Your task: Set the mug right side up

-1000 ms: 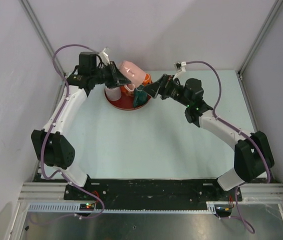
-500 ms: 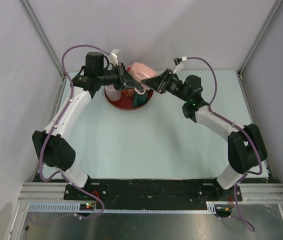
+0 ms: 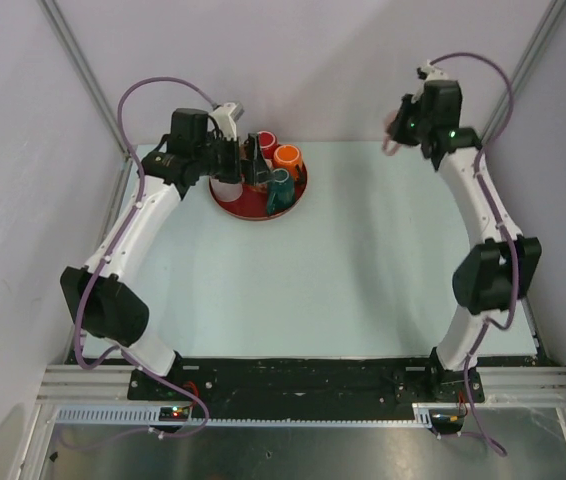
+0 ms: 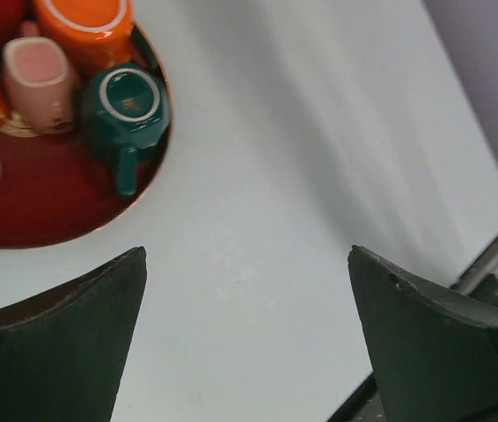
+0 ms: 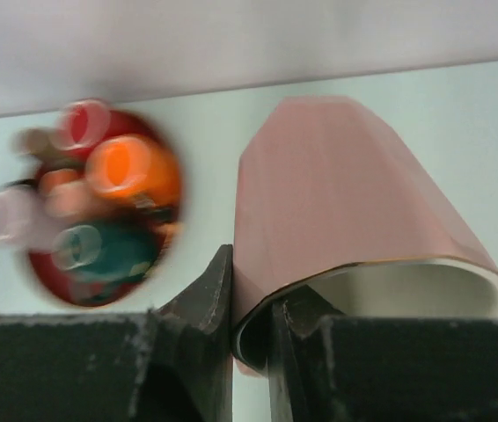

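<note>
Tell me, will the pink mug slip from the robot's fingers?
Maybe. The mug looks glossy, and the right gripper pinches only its rim, so it could slide or swing. It looks ceramic, so a drop would probably chip it.

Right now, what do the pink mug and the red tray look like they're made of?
Pink mug: likely glazed ceramic; smooth faceted wall, thin gold line at the rim, cream inside. Red tray: glossy, perhaps lacquered plastic or metal; the sheen alone cannot settle it.
</note>
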### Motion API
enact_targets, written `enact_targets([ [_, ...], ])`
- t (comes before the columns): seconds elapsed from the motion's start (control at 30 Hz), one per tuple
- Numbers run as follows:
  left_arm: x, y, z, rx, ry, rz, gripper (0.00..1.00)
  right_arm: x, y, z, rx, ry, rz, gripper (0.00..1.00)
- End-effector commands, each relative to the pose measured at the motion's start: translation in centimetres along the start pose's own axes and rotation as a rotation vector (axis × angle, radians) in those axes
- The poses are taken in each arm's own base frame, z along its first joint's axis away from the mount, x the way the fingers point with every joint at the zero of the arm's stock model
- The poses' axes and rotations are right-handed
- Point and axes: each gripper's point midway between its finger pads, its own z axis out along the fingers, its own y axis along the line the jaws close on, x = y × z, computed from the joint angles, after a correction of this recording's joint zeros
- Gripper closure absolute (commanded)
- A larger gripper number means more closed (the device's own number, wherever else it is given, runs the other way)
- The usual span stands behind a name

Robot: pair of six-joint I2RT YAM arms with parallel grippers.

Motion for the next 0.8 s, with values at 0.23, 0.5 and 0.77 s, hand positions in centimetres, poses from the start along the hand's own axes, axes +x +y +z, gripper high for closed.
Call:
enact_targets([
  [0.23, 1.3, 3.0, -0.9, -0.121, 0.037, 0.195, 0.02, 4.6, -22.1, 1.4, 0.546, 0.527, -0.286, 1.00],
  [0.5, 2.1, 4.2, 0.1, -0.151, 0.071, 0.227, 0.01, 8.3, -25.3, 4.0, 0.504, 0.594, -0.216, 1.00],
  [0.77, 3.8, 7.3, 2.6, -0.254, 0.139, 0.263, 0.01, 9.3, -26.4, 5.4, 0.481, 0.592, -0.193, 0.78],
])
